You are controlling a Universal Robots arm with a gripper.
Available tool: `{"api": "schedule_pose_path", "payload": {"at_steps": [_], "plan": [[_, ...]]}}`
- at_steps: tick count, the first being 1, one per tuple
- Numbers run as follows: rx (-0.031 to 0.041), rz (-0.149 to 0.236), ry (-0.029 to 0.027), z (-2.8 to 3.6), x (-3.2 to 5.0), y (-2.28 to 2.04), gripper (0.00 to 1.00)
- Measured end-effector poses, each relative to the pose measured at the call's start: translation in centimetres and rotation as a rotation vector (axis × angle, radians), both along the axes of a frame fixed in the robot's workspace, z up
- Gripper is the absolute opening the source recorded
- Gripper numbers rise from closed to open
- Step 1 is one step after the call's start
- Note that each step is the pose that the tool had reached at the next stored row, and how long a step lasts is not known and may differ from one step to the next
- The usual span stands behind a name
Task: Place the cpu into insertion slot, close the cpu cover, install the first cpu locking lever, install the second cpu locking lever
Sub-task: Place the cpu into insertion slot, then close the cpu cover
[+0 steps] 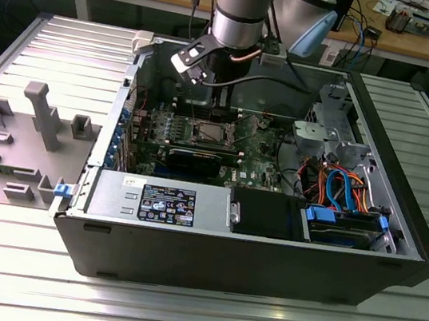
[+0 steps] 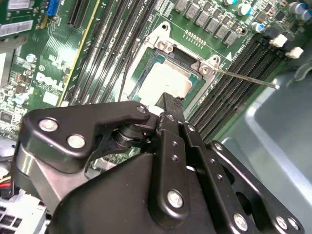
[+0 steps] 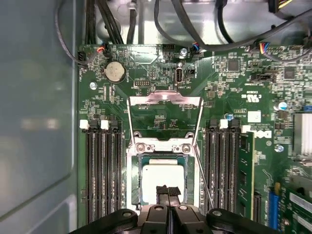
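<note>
- The gripper (image 3: 168,189) has its two black fingers pressed together, with nothing seen between them; the second wrist view (image 2: 169,101) shows them as one closed block.
- Directly under the fingertips lies the cpu (image 3: 161,174), flat, with its pale metal top facing up. Whether the tips touch it cannot be told.
- The cpu sits inside the insertion slot (image 3: 134,170), whose silvery rim frames it on all sides; the second wrist view shows the chip (image 2: 168,78) seated there too.
- Just past the slot, on the side away from the fingers, the cpu cover (image 3: 165,98) stands swung open on its hinge, and green board shows through its square opening.
- Close beside the slot, a thin locking lever (image 3: 204,183) runs as a bare metal rod, unlatched and angled away from the socket (image 2: 243,78).
- Banks of black memory slots (image 3: 102,170) flank the slot on both sides.
- Farther out, beyond the open cover, a round coin battery (image 3: 115,71) sits on the motherboard (image 3: 229,78).
- In the exterior view the arm (image 1: 241,11) reaches down into the open computer case (image 1: 265,257), which rests on a slatted metal table (image 1: 22,261).
</note>
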State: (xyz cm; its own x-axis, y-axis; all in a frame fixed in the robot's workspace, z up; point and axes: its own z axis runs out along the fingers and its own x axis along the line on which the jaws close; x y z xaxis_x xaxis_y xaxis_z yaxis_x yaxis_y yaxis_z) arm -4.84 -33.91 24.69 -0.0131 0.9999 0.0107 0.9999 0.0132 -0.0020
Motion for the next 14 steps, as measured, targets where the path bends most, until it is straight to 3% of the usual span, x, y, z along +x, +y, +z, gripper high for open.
{"api": "schedule_pose_path", "payload": {"at_steps": [6, 14], "plan": [[-0.0008, 0.000, 0.0001, 2.47, 0.00, 0.00, 0.11], [-0.0007, 0.000, 0.0000, 2.60, 0.01, 0.00, 0.11]]}}
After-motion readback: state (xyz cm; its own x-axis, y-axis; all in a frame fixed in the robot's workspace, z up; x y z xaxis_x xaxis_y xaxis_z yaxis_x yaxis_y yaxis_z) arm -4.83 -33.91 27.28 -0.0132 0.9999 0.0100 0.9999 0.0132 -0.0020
